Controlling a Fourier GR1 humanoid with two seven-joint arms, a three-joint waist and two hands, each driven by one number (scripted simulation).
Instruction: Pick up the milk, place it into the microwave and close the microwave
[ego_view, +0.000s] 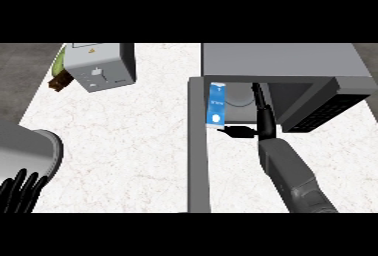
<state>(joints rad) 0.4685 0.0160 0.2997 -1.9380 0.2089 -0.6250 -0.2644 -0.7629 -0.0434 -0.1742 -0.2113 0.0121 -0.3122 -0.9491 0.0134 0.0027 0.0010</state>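
One milk carton (216, 102), one microwave (284, 62), one toaster (102, 66) and two hands (22, 192) (240, 132).

View: single head view, looking steeply down onto the white speckled stone counter (125, 150).
Facing: away from the robot, forearms entering from the lower edge.
Nearness: close; black left hand (22, 192) at lower left corner.
Shared: no second view.

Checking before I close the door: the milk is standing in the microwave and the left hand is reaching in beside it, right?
Not quite: the head view shows the right hand beside the milk in the microwave. The left hand rests at the lower left.
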